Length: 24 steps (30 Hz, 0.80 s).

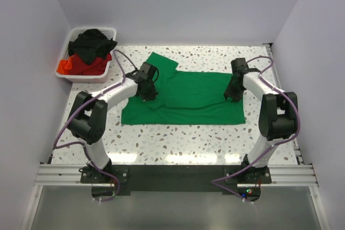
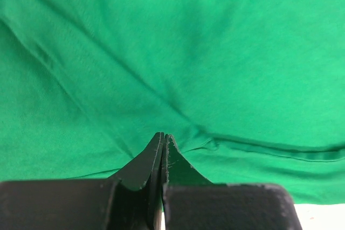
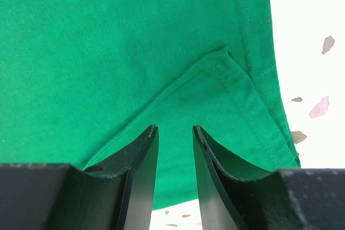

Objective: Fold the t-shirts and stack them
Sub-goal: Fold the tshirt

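Green t-shirt [image 1: 188,98] lies partly folded in the middle of the table [image 1: 178,138]. L gripper [image 1: 146,96] sits on the shirt's 9 o'clock side, fingers squeezed together & holding nothing. R gripper [image 1: 232,96] is at the shirt's 3 o'clock side by the hem, fingers apart w/ a gap, holding nothing. White bin [image 1: 81,77] at 10 o'clock has a black t-shirt [image 1: 94,41] on a red t-shirt [image 1: 81,65].

Left tool [image 2: 164,136] pinched closed, right tool [image 3: 175,129] parted, both pointing down.
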Available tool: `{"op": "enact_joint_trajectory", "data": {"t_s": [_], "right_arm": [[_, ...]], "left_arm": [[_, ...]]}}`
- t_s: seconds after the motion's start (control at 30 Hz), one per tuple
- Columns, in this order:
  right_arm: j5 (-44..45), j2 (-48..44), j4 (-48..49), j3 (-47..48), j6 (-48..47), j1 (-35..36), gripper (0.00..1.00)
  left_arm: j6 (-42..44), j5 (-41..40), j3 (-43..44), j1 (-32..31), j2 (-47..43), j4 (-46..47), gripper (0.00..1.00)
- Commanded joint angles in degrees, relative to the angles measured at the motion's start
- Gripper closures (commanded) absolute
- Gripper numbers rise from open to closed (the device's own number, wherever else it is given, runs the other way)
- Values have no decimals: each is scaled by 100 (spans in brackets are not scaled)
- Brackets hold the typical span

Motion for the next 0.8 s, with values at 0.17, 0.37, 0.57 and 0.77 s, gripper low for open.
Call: {"op": "enact_joint_trajectory", "data": {"t_s": [0.17,0.37,0.57,0.77], "right_arm": [[21,-323,-60,48,83,35,64],[29,-288,-77,92,83,44,64],[-14,-209,-68,127,65,44,64],[-23,-200,-51,109,30,44,64]], "left_arm": [[370,-73,822,-70,426,91,100],[370,-283,798,-114,234,-444,99],[89,-538,244,-123,-214,-657,80],[-70,-459,103,-176,-320,-798,73]]}}
